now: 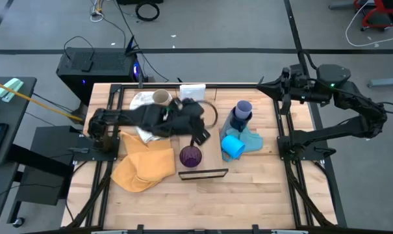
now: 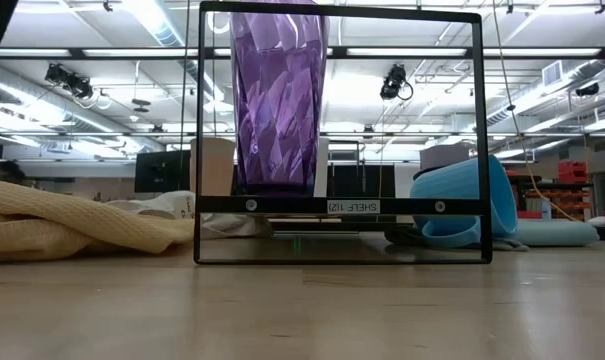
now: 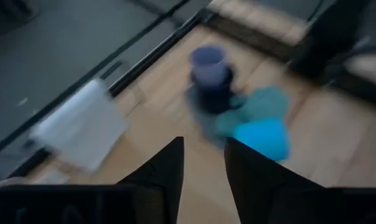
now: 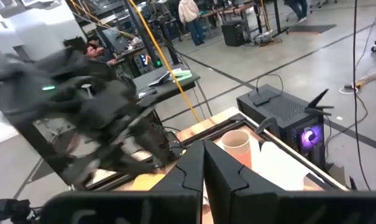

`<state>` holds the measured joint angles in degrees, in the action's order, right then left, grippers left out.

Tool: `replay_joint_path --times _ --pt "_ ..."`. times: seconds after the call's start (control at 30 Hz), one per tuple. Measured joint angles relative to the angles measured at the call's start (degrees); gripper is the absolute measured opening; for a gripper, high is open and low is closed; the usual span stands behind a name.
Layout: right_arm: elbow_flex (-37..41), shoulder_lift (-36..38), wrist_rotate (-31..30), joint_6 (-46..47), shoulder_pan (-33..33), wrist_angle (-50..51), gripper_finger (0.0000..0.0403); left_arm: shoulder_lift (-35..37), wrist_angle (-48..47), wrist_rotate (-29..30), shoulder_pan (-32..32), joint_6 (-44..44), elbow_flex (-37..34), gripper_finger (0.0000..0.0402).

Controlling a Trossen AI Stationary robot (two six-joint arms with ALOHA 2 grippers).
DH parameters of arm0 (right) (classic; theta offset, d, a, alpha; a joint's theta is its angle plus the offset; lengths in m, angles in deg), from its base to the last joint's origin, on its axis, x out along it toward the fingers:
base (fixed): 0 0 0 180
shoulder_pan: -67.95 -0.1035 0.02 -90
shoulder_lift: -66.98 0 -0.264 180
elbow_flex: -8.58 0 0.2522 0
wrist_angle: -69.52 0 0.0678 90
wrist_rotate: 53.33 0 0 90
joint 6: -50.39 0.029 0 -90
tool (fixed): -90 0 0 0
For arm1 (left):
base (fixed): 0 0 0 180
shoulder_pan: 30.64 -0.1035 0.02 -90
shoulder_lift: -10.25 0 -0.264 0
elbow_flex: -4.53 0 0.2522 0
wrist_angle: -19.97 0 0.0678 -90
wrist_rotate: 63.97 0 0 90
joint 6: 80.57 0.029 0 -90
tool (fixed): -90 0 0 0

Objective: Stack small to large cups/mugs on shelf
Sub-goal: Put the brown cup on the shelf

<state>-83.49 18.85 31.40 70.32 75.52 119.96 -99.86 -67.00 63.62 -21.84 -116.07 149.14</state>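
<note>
Black thin metal frame [image 2: 339, 205] fronts the light wooden worktop [image 1: 261, 175], bare along its near edge. On the long pale plank shelf [image 1: 210, 146], the dark purple faceted tumbler [image 1: 190, 156] stands just beside the left gripper [image 1: 199, 138], fingers parted, empty. Right gripper [image 1: 264, 83], closed, hangs off the far corner.

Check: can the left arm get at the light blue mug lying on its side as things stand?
Probably yes. The left gripper is empty, its jaws apart, and already faces the light blue mug across bare wood. The stacked lavender cup and navy mug stand beside that path.
</note>
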Motion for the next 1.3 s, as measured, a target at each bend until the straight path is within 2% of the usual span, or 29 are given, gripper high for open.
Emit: replay_joint_path --times 0.23,0.53,0.7,0.93,1.13,1.3 --pt "0.0 0.03 0.01 -0.61 0.0 -0.81 0.0015 0.07 -8.8 -14.38 -11.74 1.03 0.02 0.0112" --pt "0.0 0.01 0.74 0.86 0.0 -0.79 0.0015 -0.68 -17.12 -25.15 -25.56 7.43 -0.01 0.0112" --pt "0.0 -0.06 1.26 1.39 0.0 -0.75 0.0015 -1.0 -16.78 -32.88 -29.5 11.41 -0.02 0.011" --pt "0.0 -0.51 1.5 1.56 0.0 -0.58 0.0015 -2.19 -16.83 -33.35 -31.34 15.84 0.0 0.0108" --pt "0.0 -1.25 1.57 2.0 0.0 -0.46 0.0015 -3.23 -16.81 -32.45 -35.61 15.5 -0.02 0.0091" --pt "0.0 -1.38 1.7 1.96 0.0 -0.19 0.0015 -3.14 -16.79 -32.37 -40.53 19.31 -0.04 0.007"
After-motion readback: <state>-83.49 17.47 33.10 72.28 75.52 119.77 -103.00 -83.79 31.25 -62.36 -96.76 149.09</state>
